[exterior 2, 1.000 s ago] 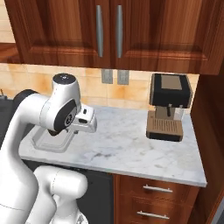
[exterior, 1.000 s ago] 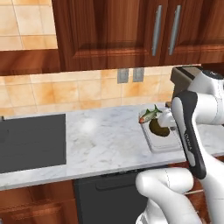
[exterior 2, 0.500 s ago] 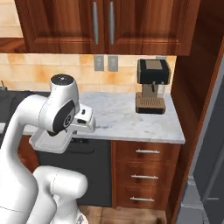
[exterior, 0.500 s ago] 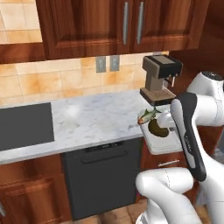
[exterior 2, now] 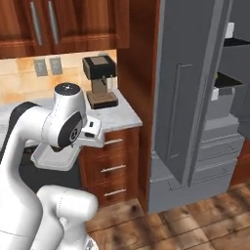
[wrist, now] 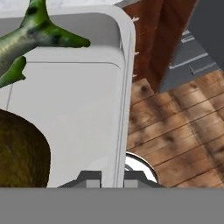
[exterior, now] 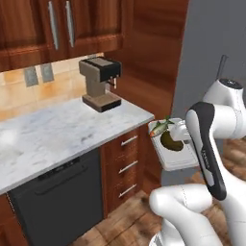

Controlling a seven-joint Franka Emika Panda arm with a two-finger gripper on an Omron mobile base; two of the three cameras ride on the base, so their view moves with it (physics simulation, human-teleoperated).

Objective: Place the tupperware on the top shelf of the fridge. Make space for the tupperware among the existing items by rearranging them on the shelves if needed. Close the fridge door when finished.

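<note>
Wood cabinets [exterior: 57, 24], marble counter [exterior: 62, 129], plank floor [exterior 2: 195, 219].

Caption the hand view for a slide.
Gripper shut on the tupperware rim, green fish and brown lump inside, above wood floor.

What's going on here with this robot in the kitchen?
The white robot arm is carrying the tupperware, a shallow white tray holding a brown lump and a small green fish. Its gripper is shut on the tray's rim, holding it in the air past the end of the marble counter. The grey fridge stands to the right.
</note>
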